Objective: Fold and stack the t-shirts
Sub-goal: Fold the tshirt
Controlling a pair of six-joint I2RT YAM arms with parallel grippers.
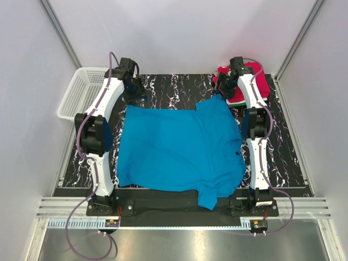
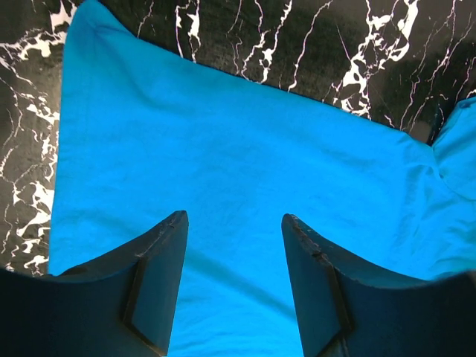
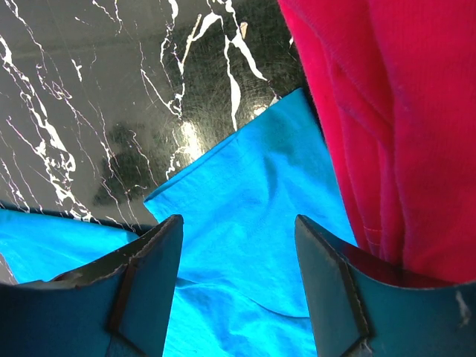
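Blue shirt (image 1: pixel 179 147) spread out on table (image 1: pixel 288 157), neither tool gripping anything.
Shirt lies mostly flat and mildly wrinkled, with one sleeve at the near edge and the other pointing far right, just beside the folded red shirt (image 1: pixel 255 76). Left tool (image 2: pixel 234 219) hovers over the far-left corner, jaws apart. Right tool (image 3: pixel 238 219) hovers over the far sleeve, jaws apart.
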